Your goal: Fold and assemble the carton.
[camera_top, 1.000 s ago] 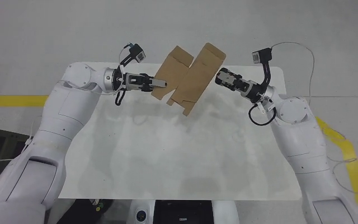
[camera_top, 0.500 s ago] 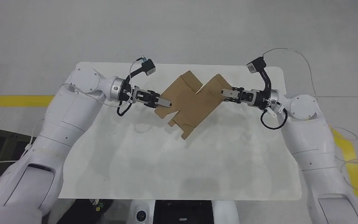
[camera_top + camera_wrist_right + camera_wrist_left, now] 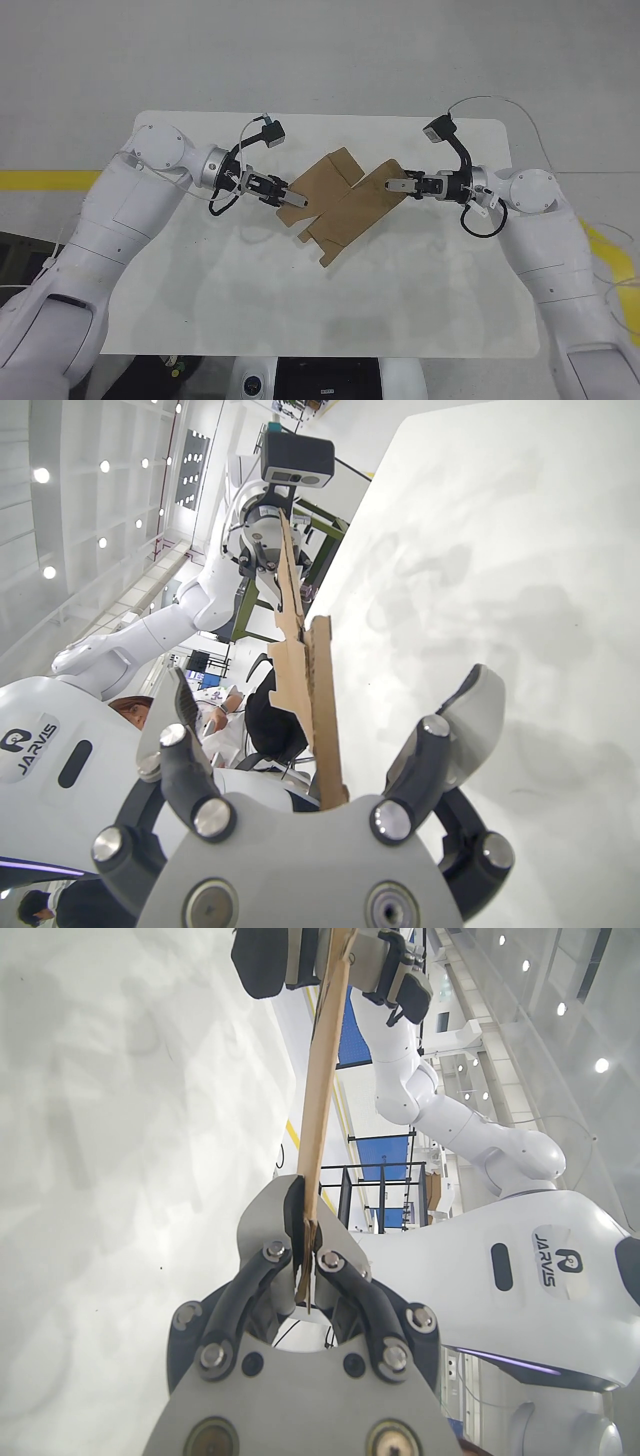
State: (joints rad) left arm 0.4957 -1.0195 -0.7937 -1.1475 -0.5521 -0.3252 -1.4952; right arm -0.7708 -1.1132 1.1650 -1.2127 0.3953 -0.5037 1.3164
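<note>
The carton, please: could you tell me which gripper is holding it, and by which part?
The left gripper is shut on one edge of the flat carton. The right gripper is open around the opposite edge, not clamping it.

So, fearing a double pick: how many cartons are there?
1: the flat carton over the table, clamped by the left end effector, its other end inside the open right end effector.

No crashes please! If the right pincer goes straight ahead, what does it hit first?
Probably the carton: its edge sits between the open fingers of the right pincer. Farther along, the left pincer grips it.
</note>
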